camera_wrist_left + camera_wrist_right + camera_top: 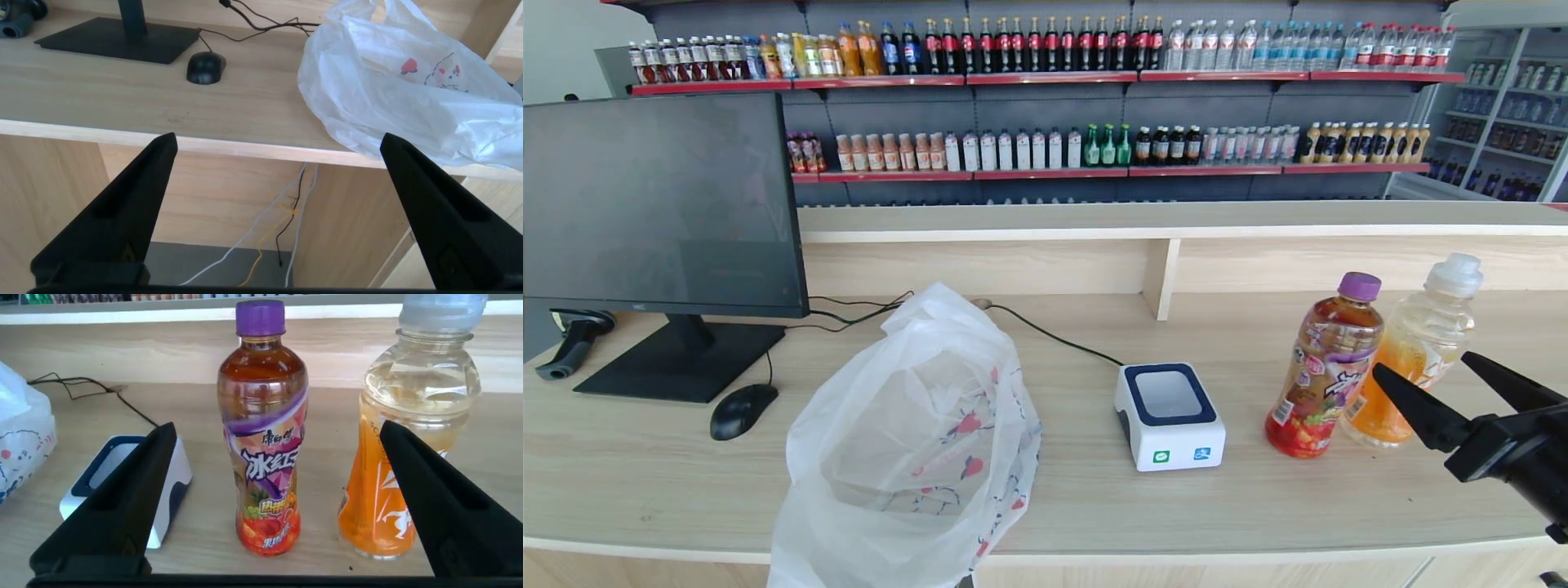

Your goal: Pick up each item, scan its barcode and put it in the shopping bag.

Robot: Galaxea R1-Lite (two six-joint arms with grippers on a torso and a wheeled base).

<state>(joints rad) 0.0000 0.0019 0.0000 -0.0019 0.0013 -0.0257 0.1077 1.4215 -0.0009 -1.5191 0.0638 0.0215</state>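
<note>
A purple-capped tea bottle (1323, 367) (263, 433) stands upright on the counter's right side, with an orange drink bottle (1417, 351) (409, 449) with a clear cap close beside it. My right gripper (1437, 384) (274, 498) hovers open just in front of them, nothing between its fingers. The white barcode scanner (1170, 415) (122, 486) sits mid-counter. A translucent shopping bag (915, 449) (409, 82) slumps at the counter's front edge. My left gripper (278, 208) is open, in front of the counter edge.
A monitor (662, 204) on its stand, a black mouse (742, 410) (206, 68) and a handheld scanner (572, 339) occupy the counter's left. Cables (1045, 331) run behind the bag to the scanner. A raised ledge (1176, 233) borders the back; drink shelves stand beyond.
</note>
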